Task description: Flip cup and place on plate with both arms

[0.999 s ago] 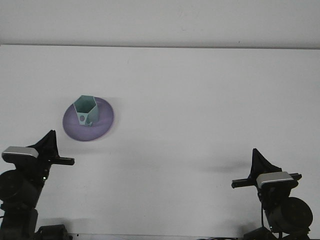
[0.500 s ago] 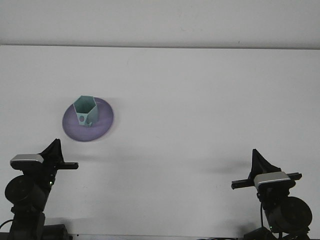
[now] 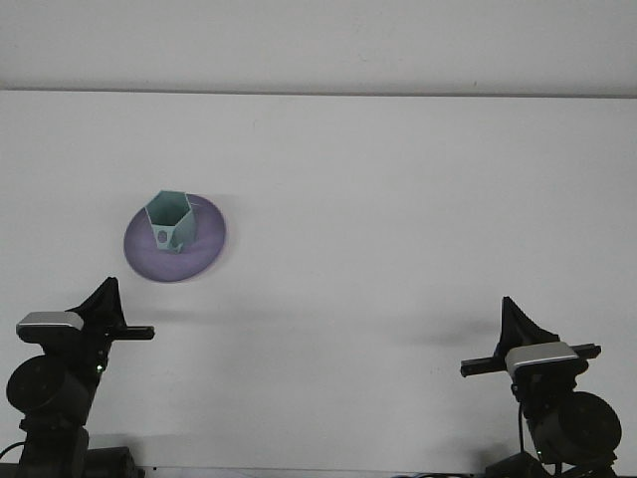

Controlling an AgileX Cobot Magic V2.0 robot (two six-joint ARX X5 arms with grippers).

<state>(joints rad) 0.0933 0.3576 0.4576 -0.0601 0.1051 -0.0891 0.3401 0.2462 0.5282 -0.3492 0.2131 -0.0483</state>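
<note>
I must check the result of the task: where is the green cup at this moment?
In the front view the green cup stands upright on the purple plate, on the left half of the white table, beyond the left pincer.

Bright, even, diffuse overhead light across the white table (image 3: 398, 199). Soft, faint shadows only: a pale smear right of the purple plate (image 3: 175, 239), dim patches beside both arms. No glare. Slightly soft focus overall, mild grain, dark arm bodies underexposed.
</note>
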